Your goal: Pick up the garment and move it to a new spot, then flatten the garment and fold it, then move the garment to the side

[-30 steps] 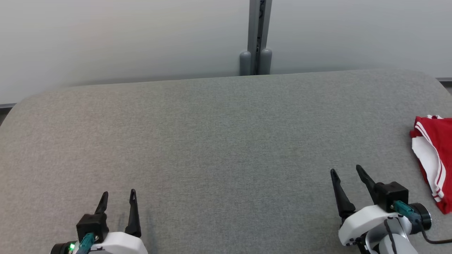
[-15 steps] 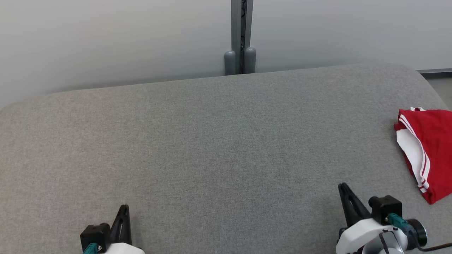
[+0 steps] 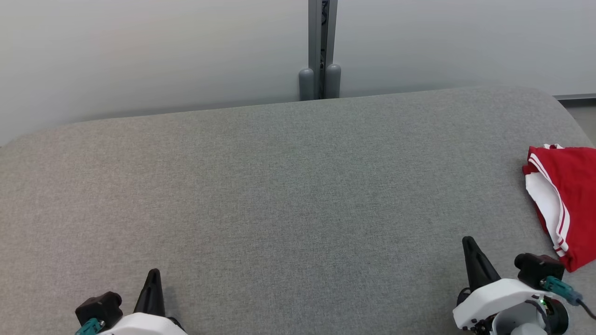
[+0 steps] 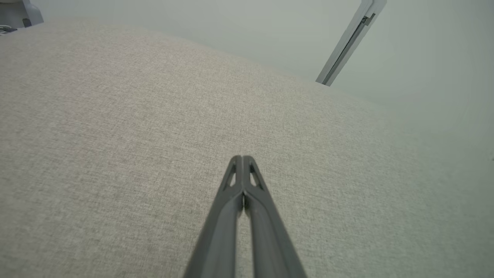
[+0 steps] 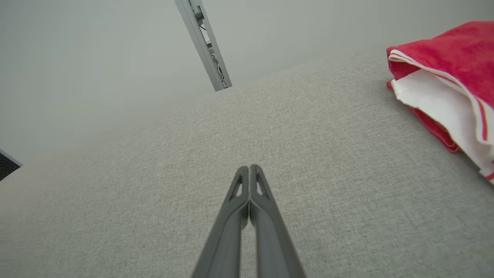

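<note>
1 garment (image 3: 577, 200), partly out of frame

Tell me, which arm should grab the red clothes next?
Probably the right arm: the red garment lies close beside its shut jaws, on the grey surface's right side. The left arm is far across.

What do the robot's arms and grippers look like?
Both the left gripper and right gripper have long, dark, tapering fingers with slotted cut-outs near the tips. Each sits on a glossy white wrist shell carrying a black block with a teal connector. A thin black cable leaves the right one, beside a small green light.
</note>
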Available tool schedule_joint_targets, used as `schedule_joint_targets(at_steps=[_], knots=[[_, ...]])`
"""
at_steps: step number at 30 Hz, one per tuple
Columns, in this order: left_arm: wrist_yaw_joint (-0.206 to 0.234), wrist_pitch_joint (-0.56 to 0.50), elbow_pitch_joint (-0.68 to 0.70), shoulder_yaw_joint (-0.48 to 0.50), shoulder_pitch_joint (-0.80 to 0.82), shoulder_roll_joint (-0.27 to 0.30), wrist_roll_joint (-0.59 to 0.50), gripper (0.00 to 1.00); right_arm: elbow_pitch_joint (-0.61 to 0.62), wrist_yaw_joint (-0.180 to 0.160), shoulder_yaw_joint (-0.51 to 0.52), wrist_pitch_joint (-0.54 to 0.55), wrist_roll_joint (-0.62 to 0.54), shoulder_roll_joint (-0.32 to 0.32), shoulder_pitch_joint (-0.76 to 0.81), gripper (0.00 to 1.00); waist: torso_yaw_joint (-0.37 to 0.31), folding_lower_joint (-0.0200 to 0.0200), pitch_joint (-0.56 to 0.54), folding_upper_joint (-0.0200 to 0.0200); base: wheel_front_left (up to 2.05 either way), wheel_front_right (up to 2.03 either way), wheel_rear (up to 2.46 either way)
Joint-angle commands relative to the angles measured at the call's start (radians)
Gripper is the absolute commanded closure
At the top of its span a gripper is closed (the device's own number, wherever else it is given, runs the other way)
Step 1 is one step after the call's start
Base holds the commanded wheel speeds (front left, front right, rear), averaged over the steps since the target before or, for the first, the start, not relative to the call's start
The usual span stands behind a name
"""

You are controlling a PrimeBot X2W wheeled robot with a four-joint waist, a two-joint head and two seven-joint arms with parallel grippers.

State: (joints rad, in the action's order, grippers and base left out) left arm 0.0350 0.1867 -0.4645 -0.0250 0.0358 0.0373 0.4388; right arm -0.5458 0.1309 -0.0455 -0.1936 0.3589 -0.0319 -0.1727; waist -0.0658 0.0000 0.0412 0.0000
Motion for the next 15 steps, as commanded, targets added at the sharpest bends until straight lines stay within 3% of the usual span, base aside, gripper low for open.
schedule_joint_targets(at_steps=[1,15], knots=[[-0.009,-0.01,0.025,0.01,0.028,0.006,0.05,1.0,0.031,0.0,0.008,0.012,0.054,-0.007,-0.007,1.0,0.001,0.0,-0.001,0.0,0.0,0.0,0.0],[-0.038,-0.061,0.063,0.033,0.037,0.008,0.255,1.0,0.083,0.0,0.034,0.065,0.274,-0.01,0.006,1.0,0.009,0.0,-0.005,0.0,0.0,0.0,0.0]])
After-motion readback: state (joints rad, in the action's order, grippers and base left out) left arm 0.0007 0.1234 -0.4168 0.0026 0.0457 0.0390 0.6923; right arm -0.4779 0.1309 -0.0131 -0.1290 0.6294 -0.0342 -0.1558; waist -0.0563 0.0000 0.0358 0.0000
